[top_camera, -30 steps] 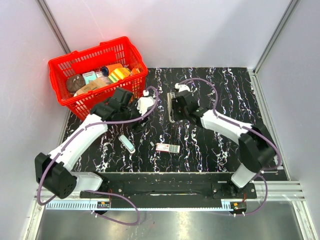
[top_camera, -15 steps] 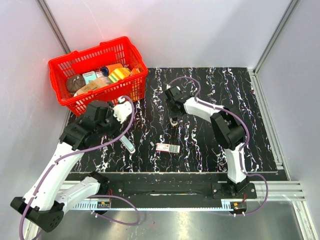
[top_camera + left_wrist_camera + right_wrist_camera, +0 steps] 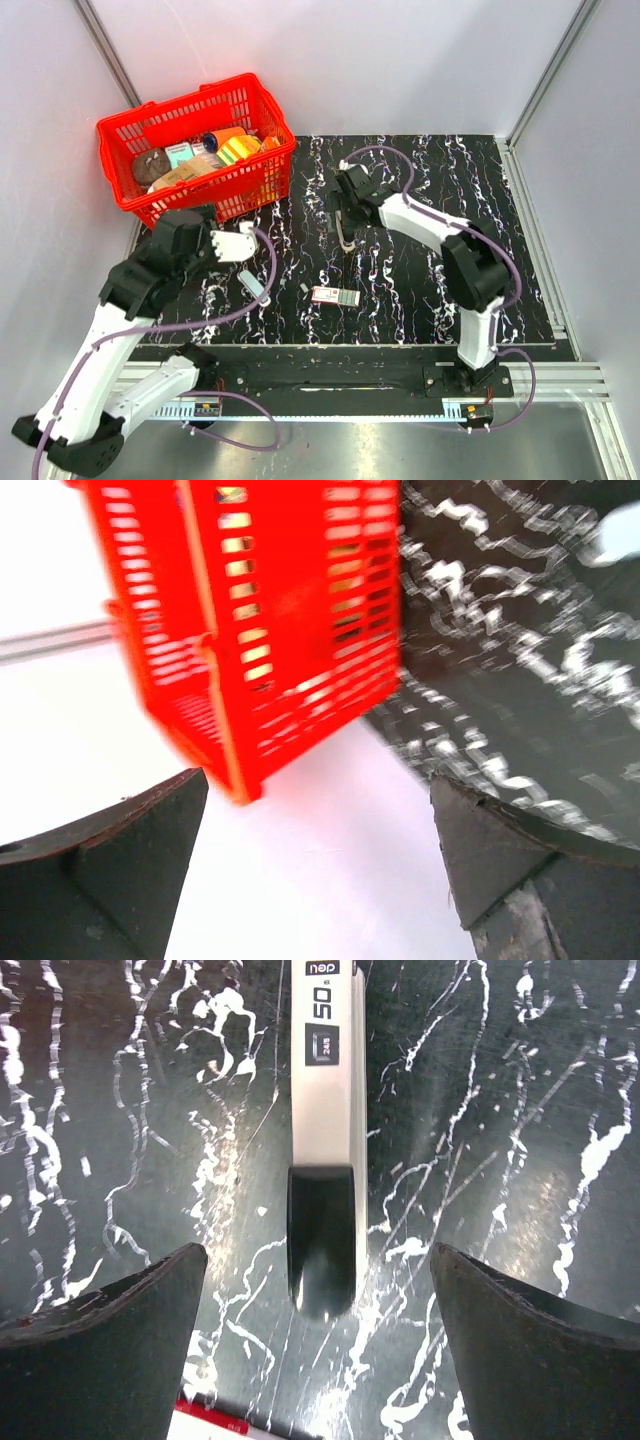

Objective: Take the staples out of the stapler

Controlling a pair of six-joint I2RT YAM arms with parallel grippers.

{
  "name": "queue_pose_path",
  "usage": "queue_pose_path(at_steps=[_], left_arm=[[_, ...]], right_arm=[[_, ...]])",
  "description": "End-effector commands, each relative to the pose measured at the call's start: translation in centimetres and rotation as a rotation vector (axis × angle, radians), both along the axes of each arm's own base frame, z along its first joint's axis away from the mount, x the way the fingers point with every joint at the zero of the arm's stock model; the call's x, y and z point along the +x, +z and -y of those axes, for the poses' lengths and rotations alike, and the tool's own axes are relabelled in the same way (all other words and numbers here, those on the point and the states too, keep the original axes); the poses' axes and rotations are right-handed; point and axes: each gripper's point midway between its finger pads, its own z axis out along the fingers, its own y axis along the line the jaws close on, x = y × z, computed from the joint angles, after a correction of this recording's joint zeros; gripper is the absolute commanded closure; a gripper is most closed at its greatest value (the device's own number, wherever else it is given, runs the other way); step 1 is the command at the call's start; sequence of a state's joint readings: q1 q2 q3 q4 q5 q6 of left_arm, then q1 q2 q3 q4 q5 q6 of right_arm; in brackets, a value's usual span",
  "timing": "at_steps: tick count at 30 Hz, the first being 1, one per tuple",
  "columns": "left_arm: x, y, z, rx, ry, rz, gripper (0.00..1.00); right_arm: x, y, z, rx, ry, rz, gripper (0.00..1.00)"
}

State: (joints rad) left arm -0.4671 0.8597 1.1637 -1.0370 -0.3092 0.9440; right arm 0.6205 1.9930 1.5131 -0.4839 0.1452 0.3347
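The stapler lies flat on the worktop, centred between the right jaws, which stand wide apart, clear of it; the left jaws gape empty, facing the red basket

Your left arm and right arm: white links, black joints. One purple cable on each. Dark grey wedge fingers.

Left end effector has drawn back leftward.
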Motion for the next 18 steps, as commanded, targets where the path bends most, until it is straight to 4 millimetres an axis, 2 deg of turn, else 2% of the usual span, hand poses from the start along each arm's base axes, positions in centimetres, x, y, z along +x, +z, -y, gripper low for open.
queue_pose_path(at_steps=[1, 3, 5, 10, 12, 16, 18], left_arm=[[1.0, 4.7, -1.3, 0.386, -0.248, 0.216, 0.01], [1.1, 5.2, 0.7, 0.336, -0.355, 0.268, 0.01], [1.1, 4.7, 3.1, 0.239, -0.440, 0.279, 0.01], [-0.6, -0.2, 9.2, 0.033, -0.720, 0.155, 0.01], [-1.7, -1.8, 11.9, -0.038, -0.878, 0.144, 0.01], [-2.8, -5.4, 15.5, -0.060, -1.114, 0.095, 0.01], [-2.6, -7.0, 16.7, -0.077, -1.151, 0.017, 0.01]], right_arm=[[-0.2, 6.2, -0.2, 0.144, -0.036, 0.146, 0.01], [-1.1, 6.5, 0.3, 0.163, -0.048, 0.167, 0.01], [-2.0, 6.6, 0.7, 0.206, -0.078, 0.183, 0.00], [-3.9, 5.5, 1.8, 0.313, -0.147, 0.211, 0.01], [-4.5, 4.1, 2.4, 0.345, -0.199, 0.207, 0.00], [-5.2, 1.7, 1.6, 0.419, -0.173, 0.212, 0.01], [-5.6, 1.4, 2.1, 0.423, -0.185, 0.223, 0.01]])
